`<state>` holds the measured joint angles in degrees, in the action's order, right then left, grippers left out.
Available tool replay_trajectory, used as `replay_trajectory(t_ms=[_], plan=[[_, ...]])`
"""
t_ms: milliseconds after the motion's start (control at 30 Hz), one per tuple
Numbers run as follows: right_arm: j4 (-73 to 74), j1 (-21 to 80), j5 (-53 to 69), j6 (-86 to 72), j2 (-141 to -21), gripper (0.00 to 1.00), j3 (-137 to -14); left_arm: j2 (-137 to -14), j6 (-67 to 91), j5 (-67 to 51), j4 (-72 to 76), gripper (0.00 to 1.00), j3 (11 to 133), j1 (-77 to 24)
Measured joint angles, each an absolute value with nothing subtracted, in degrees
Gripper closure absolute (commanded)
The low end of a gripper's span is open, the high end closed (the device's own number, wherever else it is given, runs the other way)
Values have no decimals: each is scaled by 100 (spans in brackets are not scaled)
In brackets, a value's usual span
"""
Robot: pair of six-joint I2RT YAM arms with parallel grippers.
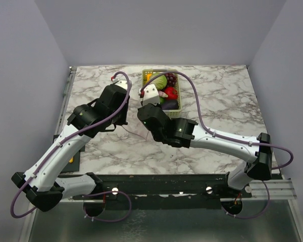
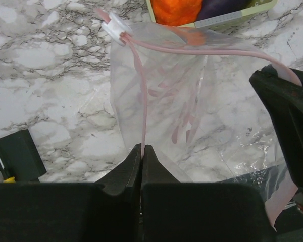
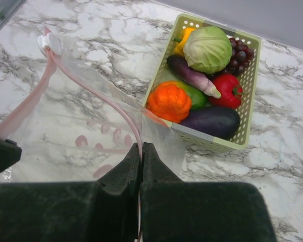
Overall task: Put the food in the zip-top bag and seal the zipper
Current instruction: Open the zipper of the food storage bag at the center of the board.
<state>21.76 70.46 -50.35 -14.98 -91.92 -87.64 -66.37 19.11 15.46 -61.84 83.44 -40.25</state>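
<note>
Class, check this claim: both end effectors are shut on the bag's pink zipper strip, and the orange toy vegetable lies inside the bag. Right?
No: the orange toy vegetable lies in the yellow-green basket, not the bag; the right wrist view shows it. The left end effector and right end effector are shut on the zipper strip.

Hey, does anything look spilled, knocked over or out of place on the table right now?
Nothing stands out. All the food sits in the basket, none of it spilled. The bag is empty next to it, with the left gripper and right gripper each shut on its zipper.
</note>
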Motion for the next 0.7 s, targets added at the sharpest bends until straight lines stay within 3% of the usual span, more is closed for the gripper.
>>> replay_trajectory(t_ms=[400,700], plan=[[2078,7046,-5221,-1568,-8259,99,-7955,-6600,1973,2187,-6309,100,8252,-4025],[2342,7091,-5260,-1988,-8007,99,-7699,-6602,1968,2624,-6469,100,8844,-4053]])
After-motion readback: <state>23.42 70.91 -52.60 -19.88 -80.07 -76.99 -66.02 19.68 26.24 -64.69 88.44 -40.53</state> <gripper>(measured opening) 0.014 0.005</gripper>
